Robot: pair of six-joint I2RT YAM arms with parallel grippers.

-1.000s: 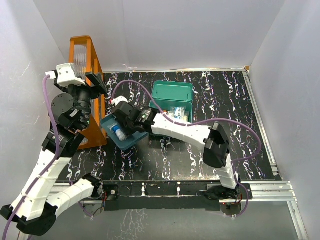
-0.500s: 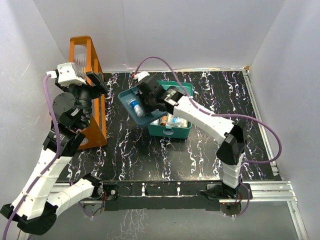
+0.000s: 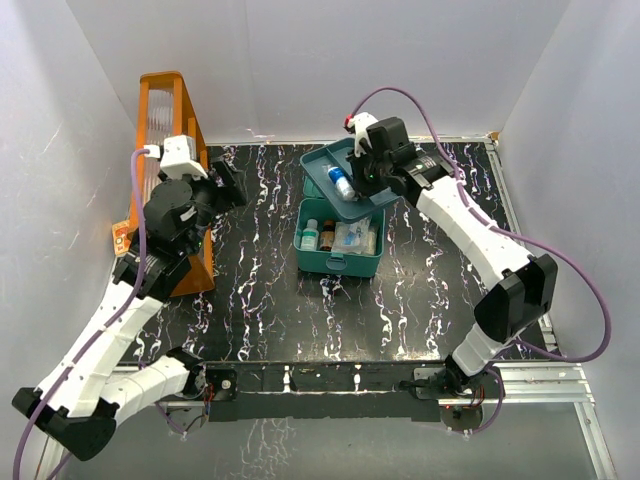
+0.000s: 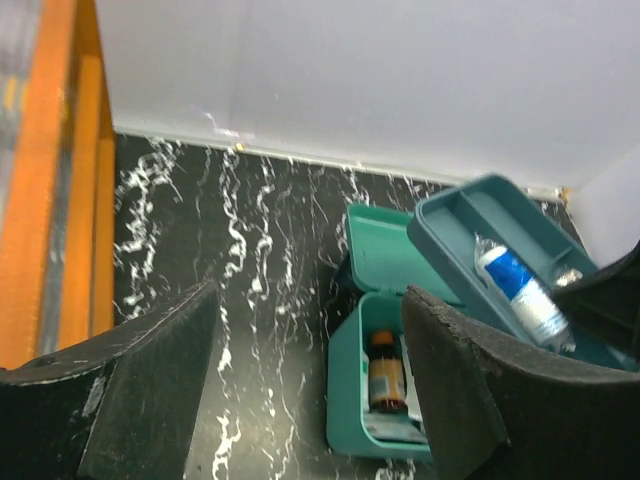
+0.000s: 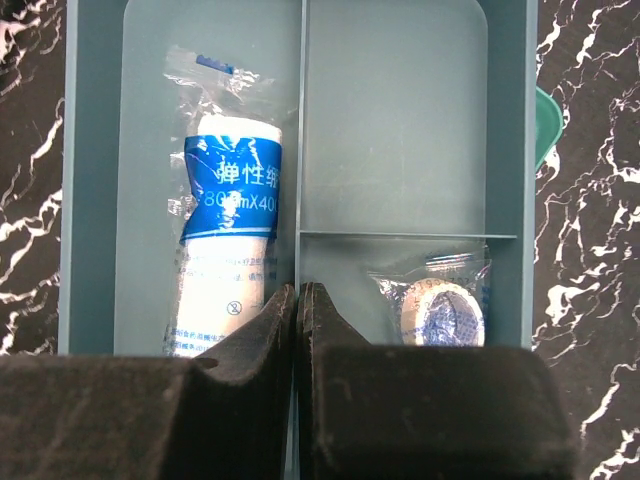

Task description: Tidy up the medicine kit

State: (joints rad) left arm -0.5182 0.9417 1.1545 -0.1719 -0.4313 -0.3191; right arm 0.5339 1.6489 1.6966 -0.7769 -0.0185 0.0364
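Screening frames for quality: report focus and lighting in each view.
Top view: evenly lit, sharp throughout. Left wrist view: the left fingers are dark and soft-edged; the box beyond is clear. Right wrist view: the right fingers on the tray are dark, but print on the bandage roll reads crisply.

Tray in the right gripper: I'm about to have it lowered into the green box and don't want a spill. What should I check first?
1. Grip: right gripper shut on the middle divider of the tray: ok.
2. Load: bandage roll and tape roll each lie in their own compartment: ok.
3. Access: the lid of the box is open: ok.
4. Alignment: tray hangs skewed, toward the lid side of the box: not ok.
5. Headroom: bottles stand in the box; whether they leave room for the tray: cannot tell.
6. Left gripper open, away from the box: ok.
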